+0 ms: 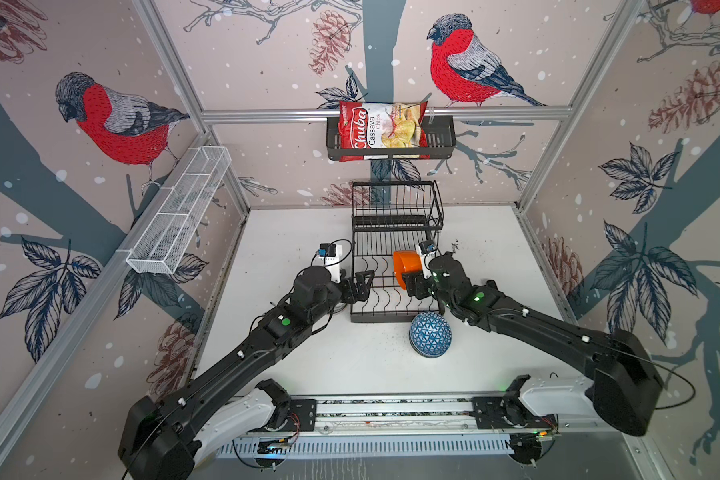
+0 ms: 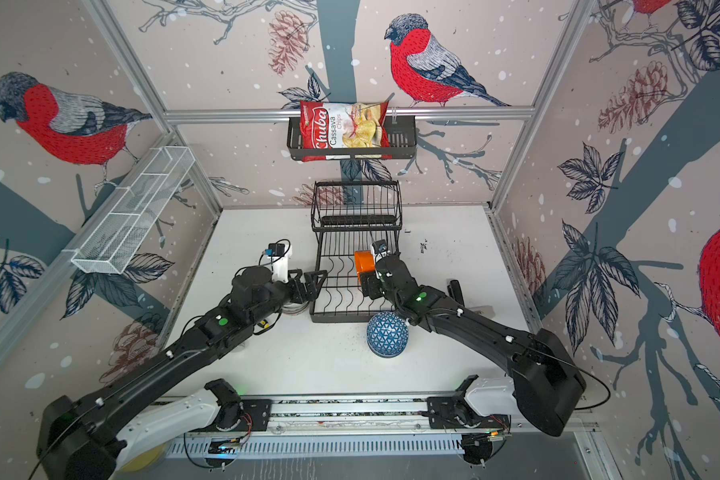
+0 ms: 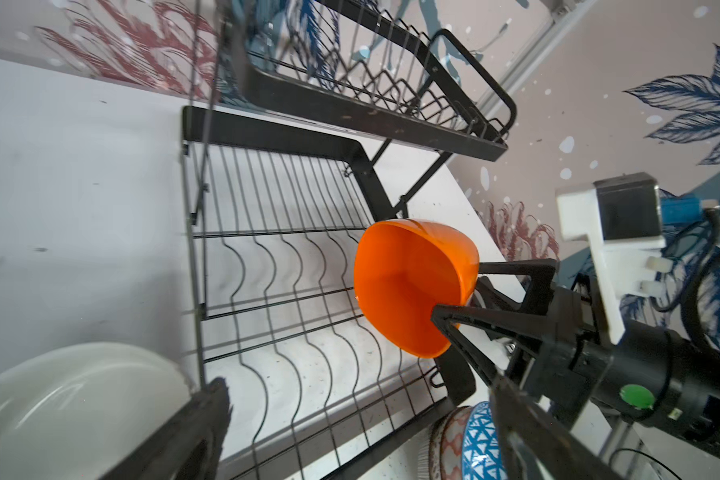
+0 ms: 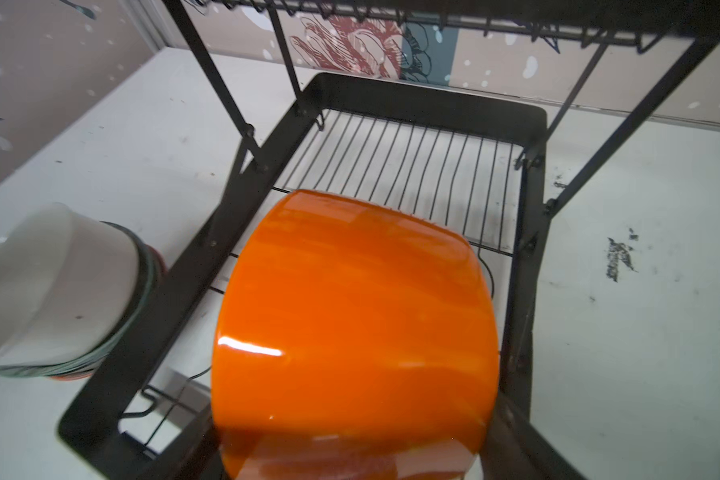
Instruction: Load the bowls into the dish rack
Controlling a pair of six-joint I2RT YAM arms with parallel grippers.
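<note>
My right gripper [image 1: 413, 286] is gripping the body of the orange bowl [image 1: 404, 266], one finger on each side. It holds the bowl on its side above the lower tier of the black dish rack [image 1: 391, 319], at the rack's right side. The bowl [image 4: 350, 324] fills the right wrist view. At the rack's left edge my left gripper [image 1: 360, 286] is open with nothing between its fingers. An upturned blue patterned bowl [image 1: 430, 340] lies in front of the rack. A white bowl [image 3: 71, 407] tops a stack left of the rack.
A red-patterned bowl [image 3: 439, 449] lies against the blue one. The rack's raised basket tier [image 1: 395, 203] stands behind the orange bowl. A chips bag [image 1: 381, 131] sits in a black wall basket, and a white mesh shelf [image 1: 179, 212] hangs on the left wall.
</note>
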